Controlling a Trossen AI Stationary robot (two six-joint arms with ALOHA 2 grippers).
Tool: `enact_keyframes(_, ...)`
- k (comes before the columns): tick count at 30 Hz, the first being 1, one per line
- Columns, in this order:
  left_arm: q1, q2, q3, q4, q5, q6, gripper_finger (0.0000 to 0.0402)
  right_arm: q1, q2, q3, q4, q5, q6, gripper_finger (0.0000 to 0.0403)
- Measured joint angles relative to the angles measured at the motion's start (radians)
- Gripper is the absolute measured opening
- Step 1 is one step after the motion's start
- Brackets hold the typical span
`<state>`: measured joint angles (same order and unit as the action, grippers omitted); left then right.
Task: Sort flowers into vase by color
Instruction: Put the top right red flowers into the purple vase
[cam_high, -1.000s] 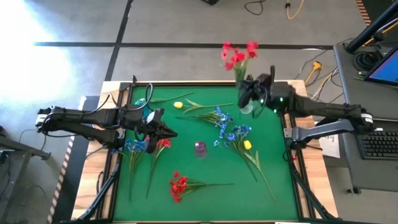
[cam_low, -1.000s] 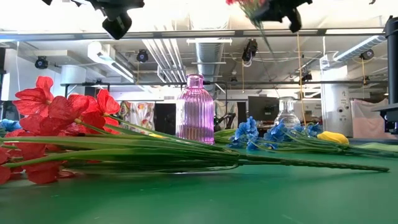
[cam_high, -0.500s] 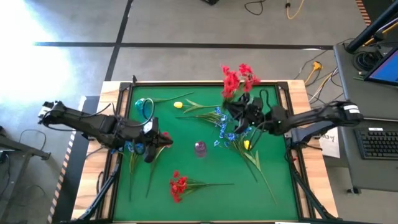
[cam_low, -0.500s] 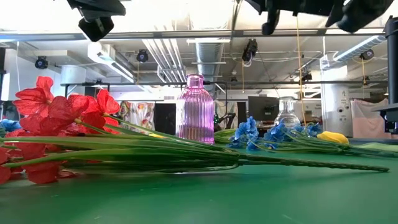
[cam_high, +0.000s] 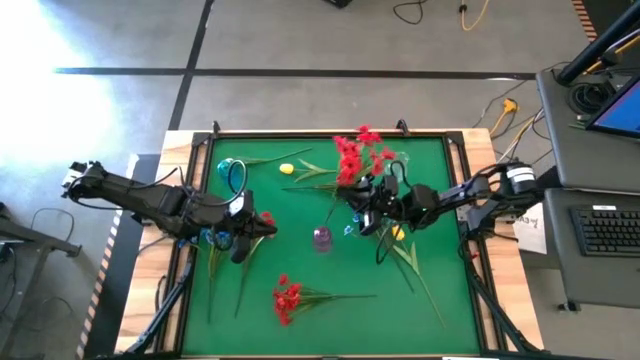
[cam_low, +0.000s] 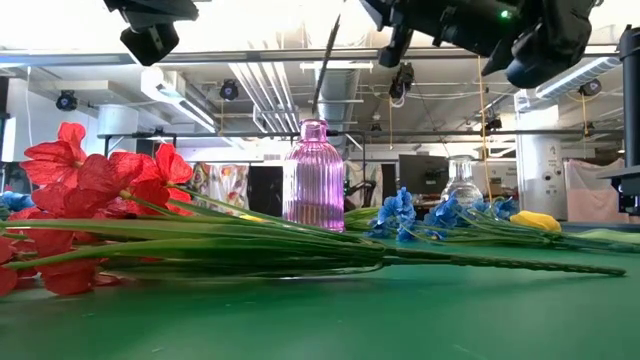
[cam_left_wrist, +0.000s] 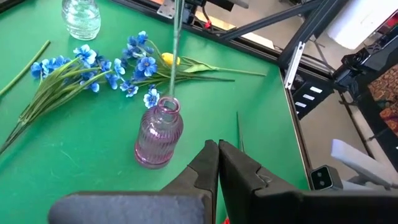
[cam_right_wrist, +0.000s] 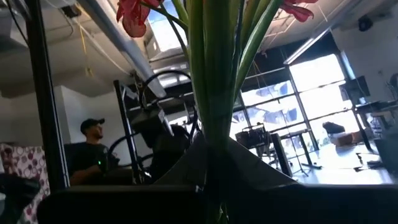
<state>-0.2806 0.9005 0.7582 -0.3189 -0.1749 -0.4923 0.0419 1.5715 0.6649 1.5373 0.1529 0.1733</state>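
Above the green tabletop (cam_high: 440, 300), the right end effector (cam_high: 362, 200) grips a red flower sprig (cam_high: 355, 157), clamped on its stem, which hangs w/ its tip over the purple vase (cam_high: 322, 238) at centre. Left end effector (cam_high: 262, 224) hovers closed, empty, nr red & blue flowers (cam_high: 218, 236). More blue sprigs (cam_left_wrist: 74, 65) & a yellow bud (cam_high: 287, 169) lie loose.

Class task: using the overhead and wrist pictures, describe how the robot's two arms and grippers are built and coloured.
Both arms are slim, dark, jointed links. The left arm has a pale fitting near its base; the right arm has a white collar at one joint. The left gripper has two black, wedge-shaped fingers. The right gripper is black too, with dark cable loops beside it.
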Motion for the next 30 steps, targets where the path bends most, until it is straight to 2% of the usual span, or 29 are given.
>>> enact_keyframes(12,0.0,0.0,0.0,-0.022,0.0,0.0,0.0,0.002,0.015,0.013,-0.079,-0.004,-0.029,0.0023)
enact_keyframes(30,0.001,0.001,0.0,-0.021,0.0,0.0,0.0,0.002,0.015,0.012,-0.187,-0.004,-0.062,0.0073)
